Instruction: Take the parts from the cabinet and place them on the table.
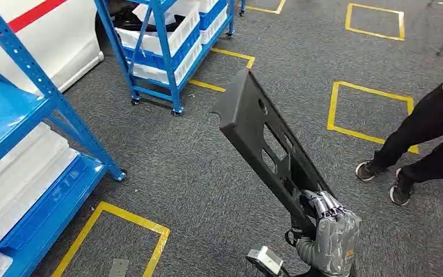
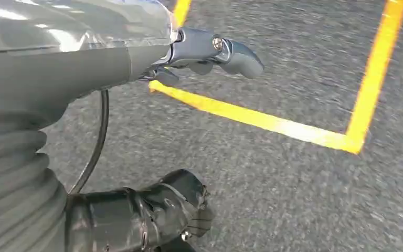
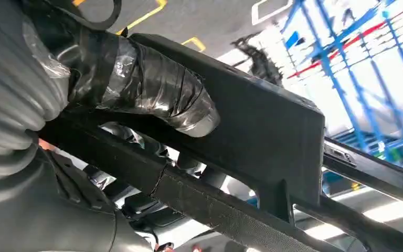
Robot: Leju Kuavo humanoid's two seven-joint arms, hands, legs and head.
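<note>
Carrying stage, by the look of it: right hand clamped on the lower end of a long black panel, fingers hooked through one of its slots, thumb pressing the flat face in the right wrist view. Panel sticking up and forward at a slant over the carpet, nowhere near any table yet. No table in sight at all, so probably mid-transfer, away from the blue shelving at the left.

Left hand hanging over the carpet by a strip of yellow floor tape, holding nothing, fingers looking loosely apart.

Next bit, guessing: finding the table, walking or turning toward it, then bringing the panel down flat before letting go. Worth watching the long free end swinging, with the second blue rack on wheels ahead and a person's legs off to the right.

Materials: panel looking like moulded hard plastic, matte, fine grain, long cutouts down the middle, a notched corner at the top, ribs and a raised edge on the back. Stiff-looking but lopsided to hold from one end. Carpet being dark grey, short and speckled. White bins sitting in the rack, smooth plastic. Hand wrapped in shiny tape over a ribbed grey cover.
</note>
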